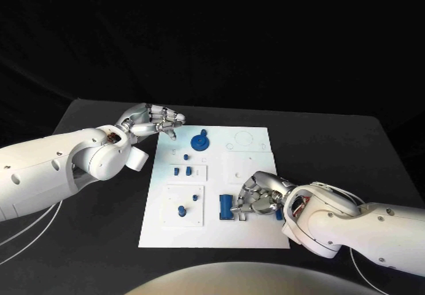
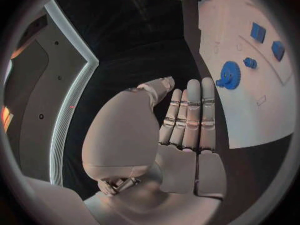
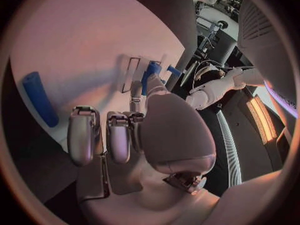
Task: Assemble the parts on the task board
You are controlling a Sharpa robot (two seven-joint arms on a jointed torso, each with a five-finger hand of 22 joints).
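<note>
The white task board (image 1: 252,236) lies in the middle of the black table (image 1: 336,147). The left hand (image 1: 152,120) rests off the board's far left corner, holding nothing; in the left wrist view its fingers (image 2: 194,115) lie straight and side by side. The blue gear (image 1: 201,142) stands on the board just beside that hand, not touching it. The right hand (image 1: 258,195) sits over the board's near right part with fingers curled downward; whether they grip anything cannot be told. A blue cylinder (image 1: 226,202) lies on the board right beside those fingertips. Small blue pegs (image 1: 182,171) stand in the board's left panels, apart from both hands.
</note>
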